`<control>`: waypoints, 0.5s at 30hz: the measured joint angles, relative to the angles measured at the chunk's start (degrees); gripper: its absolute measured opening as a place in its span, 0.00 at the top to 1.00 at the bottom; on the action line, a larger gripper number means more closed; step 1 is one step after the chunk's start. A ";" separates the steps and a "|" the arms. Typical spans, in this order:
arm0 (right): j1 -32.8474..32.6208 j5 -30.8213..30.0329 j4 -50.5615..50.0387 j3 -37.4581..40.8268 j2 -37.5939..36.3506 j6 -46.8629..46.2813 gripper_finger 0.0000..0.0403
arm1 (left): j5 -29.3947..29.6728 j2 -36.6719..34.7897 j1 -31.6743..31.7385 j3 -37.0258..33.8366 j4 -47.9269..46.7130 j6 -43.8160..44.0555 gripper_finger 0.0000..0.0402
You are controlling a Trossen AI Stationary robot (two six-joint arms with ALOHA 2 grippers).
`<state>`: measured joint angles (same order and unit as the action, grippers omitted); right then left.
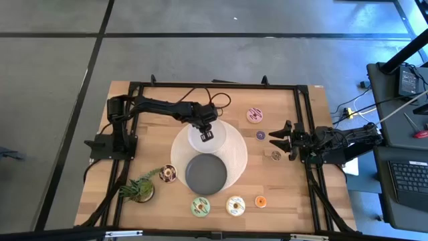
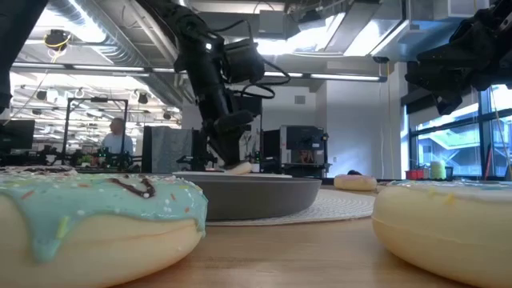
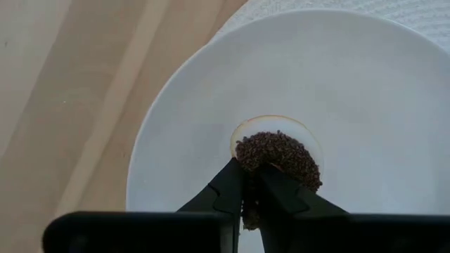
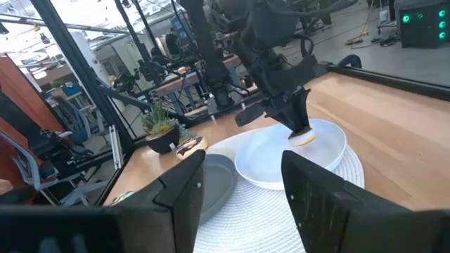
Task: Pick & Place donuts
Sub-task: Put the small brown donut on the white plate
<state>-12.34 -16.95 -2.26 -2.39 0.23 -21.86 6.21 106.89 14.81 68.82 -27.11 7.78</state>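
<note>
Chocolate donut (image 3: 278, 158): pinched edgewise between the closed left fingers (image 3: 249, 193), hanging directly over the white plate (image 3: 351, 91) mid-worktop; right fingers (image 4: 239, 190) spread, empty, parked well apart at the worktop's right edge.

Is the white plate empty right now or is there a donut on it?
Not empty: the left end effector, shut on a chocolate donut, holds it at the white plate.

No readable text, labels, brands, numbers or signs in any view.
</note>
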 joint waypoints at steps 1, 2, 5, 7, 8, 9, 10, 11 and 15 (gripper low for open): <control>0.00 0.01 0.00 0.00 0.01 0.03 0.53 | 0.04 0.00 0.00 0.00 0.10 -0.01 0.92; 0.00 0.01 0.00 0.00 0.02 0.04 0.53 | 0.06 0.00 0.00 0.00 0.10 -0.01 0.92; 0.00 0.02 0.00 0.00 0.00 0.03 0.53 | 0.07 0.02 -0.10 0.00 0.08 -0.01 0.91; 0.00 0.00 0.00 0.00 0.02 0.03 0.53 | 0.08 0.02 -0.22 0.00 -0.14 0.00 0.90; 0.00 0.02 0.00 0.00 0.02 0.03 0.53 | 0.07 0.02 -0.24 0.00 -0.49 0.00 0.90; 0.00 0.02 0.00 0.00 0.01 0.03 0.53 | 0.07 0.02 -0.24 0.00 -0.87 0.14 0.90; 0.00 0.02 0.00 0.00 0.00 0.03 0.53 | 0.10 0.02 -0.24 0.00 -1.29 0.73 0.91; 0.00 0.02 0.00 0.00 0.02 0.03 0.53 | 0.12 0.02 -0.22 0.00 -1.74 1.46 0.91; 0.00 0.02 0.00 0.00 0.01 0.03 0.53 | 0.25 0.02 -0.22 0.00 -2.28 2.87 0.92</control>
<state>-12.34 -16.93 -2.26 -2.39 0.24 -21.82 6.46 106.91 14.59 68.82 -29.39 10.66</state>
